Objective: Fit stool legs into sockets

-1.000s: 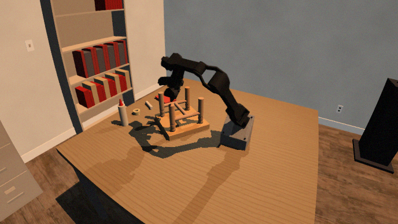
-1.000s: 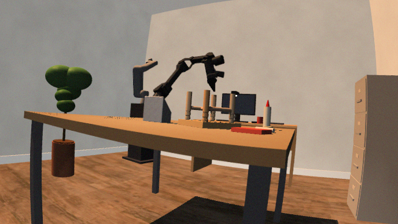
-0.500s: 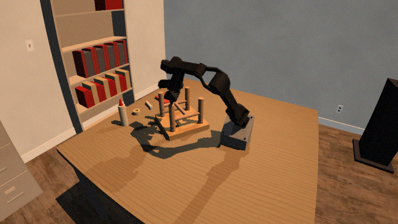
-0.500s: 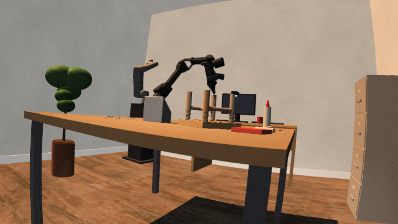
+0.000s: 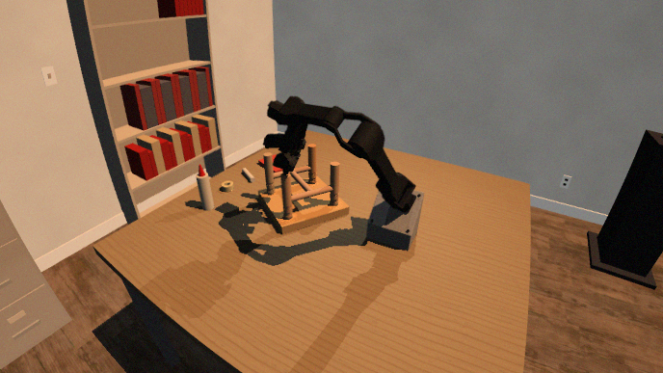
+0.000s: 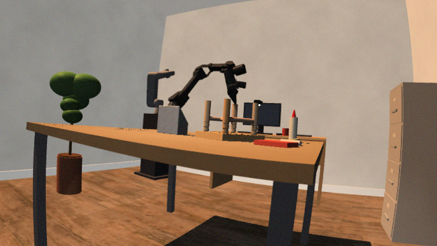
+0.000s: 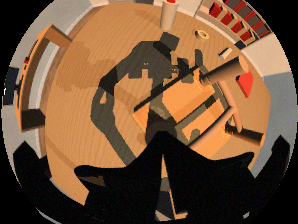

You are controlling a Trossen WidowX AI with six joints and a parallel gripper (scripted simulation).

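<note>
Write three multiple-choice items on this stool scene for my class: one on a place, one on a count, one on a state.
1. Where is the glue bottle? A) on the bookshelf B) on the table, bookshelf side of the stool C) on the arm's base
2. How many legs stand upright on the seat? A) two B) three C) four
3. How is the gripper? A) shut, holding nothing B) wide open C) clamped on a leg

Answers: 1 B, it stands on the table top; 2 C, four posts rise from the seat; 3 A, fingers together above the stool.

I work in an office: a bookshelf (image 5: 73,56) of binders, a filing cabinet (image 6: 415,166), a desk monitor (image 6: 267,114), a potted plant (image 6: 72,101).
</note>
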